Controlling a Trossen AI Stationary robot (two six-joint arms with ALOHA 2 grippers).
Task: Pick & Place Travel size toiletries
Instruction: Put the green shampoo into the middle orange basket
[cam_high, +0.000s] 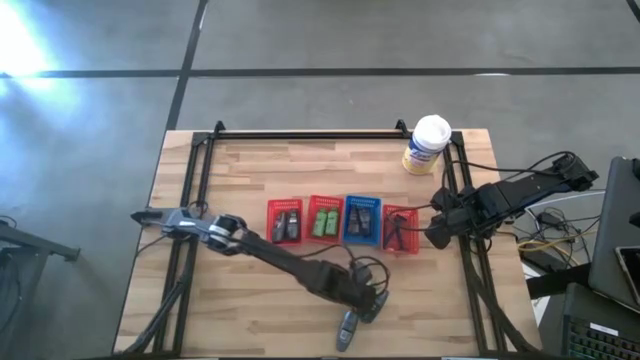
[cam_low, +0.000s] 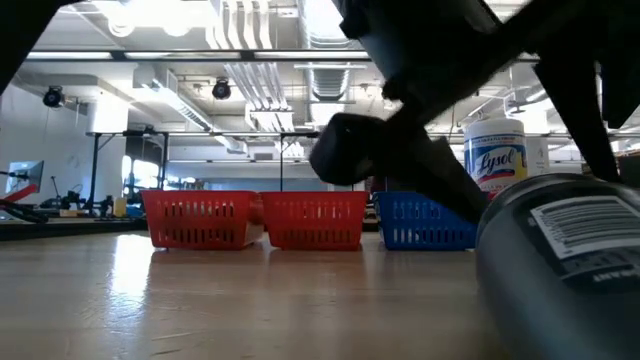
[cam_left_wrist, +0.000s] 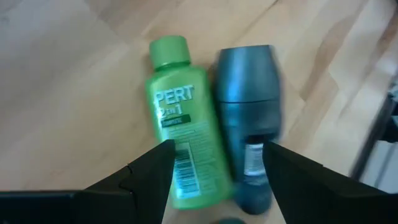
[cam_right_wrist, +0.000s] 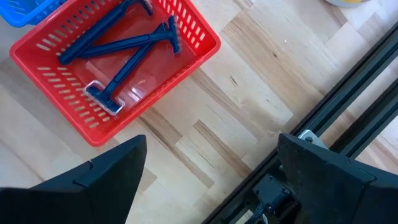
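Green bottle (cam_left_wrist: 180, 137) beside grey tube (cam_left_wrist: 249, 118), table's near edge. Likely light, stiff, slippery plastic; grip mid-body. Left gripper (cam_left_wrist: 214, 171) above them, jaws apart, empty. Right gripper (cam_right_wrist: 211, 168) wide, empty, beside red basket (cam_right_wrist: 205, 46).

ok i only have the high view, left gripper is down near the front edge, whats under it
Observer: The left wrist view shows a green bottle and a grey tube lying side by side on the wood, with the left gripper above them.
Operator: holding either
Observer: No, the fingers are open, one to each side of the pair.
Operator: and the right one
Observer: The right gripper is open over bare table, beside the red basket that holds blue razors.
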